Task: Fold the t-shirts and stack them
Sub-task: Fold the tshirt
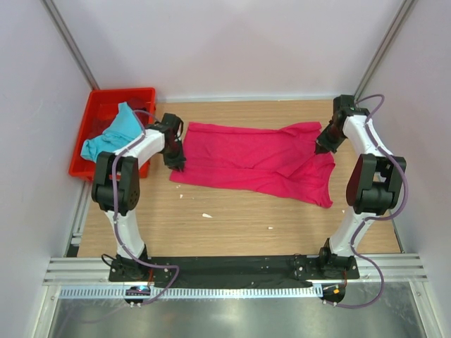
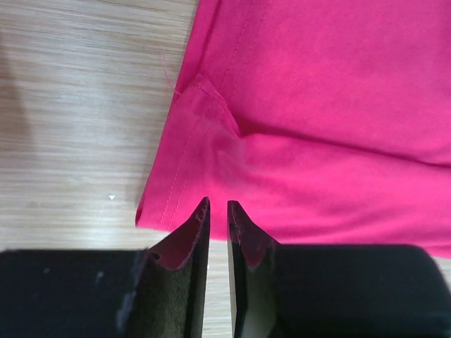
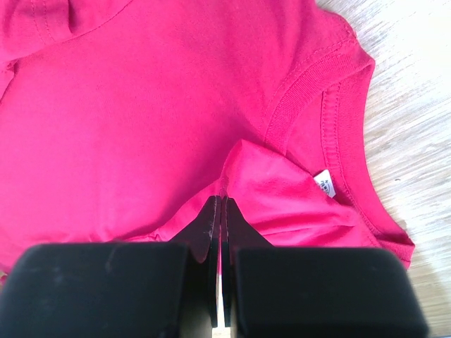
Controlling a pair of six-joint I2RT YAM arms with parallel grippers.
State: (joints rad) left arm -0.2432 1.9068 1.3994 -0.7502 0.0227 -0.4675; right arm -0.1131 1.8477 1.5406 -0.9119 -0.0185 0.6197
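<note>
Pink shirt (image 1: 254, 158) partly folded: right pincer (image 3: 221, 200) clamps its collar side to fold; left pincer (image 2: 218, 204), barely parted, empty at hem.

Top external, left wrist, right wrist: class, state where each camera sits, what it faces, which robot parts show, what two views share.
Top external: above, behind, looking down at table; left arm, right arm show.
Left wrist: on its arm, facing pink t-shirt hem; left pincer shows.
Right wrist: likewise, facing its collar; right pincer shows.
Shared: pink t-shirt.
</note>
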